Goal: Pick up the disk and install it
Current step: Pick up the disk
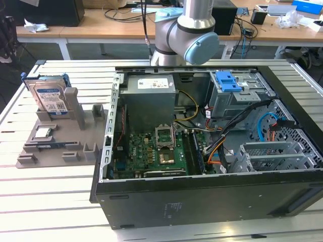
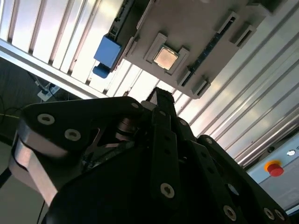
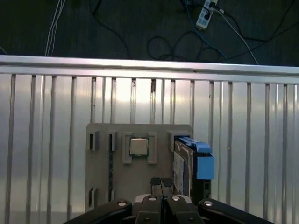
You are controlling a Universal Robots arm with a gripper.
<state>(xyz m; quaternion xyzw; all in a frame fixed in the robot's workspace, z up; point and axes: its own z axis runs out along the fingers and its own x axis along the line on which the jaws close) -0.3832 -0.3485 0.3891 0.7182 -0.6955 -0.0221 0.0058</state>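
Tool [image 3: 161,183] clenched, empty; disk [image 1: 49,97] silver, blue-framed, upright in grey holder [image 1: 75,133].

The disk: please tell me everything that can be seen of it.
The disk is a flat silver metal rectangle with a white-and-blue label, framed by a blue plastic bracket. It stands on edge, leaning slightly, in a slot of the grey holder at the exterior view's left, outside the computer case. The gripper is apart from it.

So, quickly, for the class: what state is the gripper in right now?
Gripper: closed, empty; the disk stands in the grey holder.
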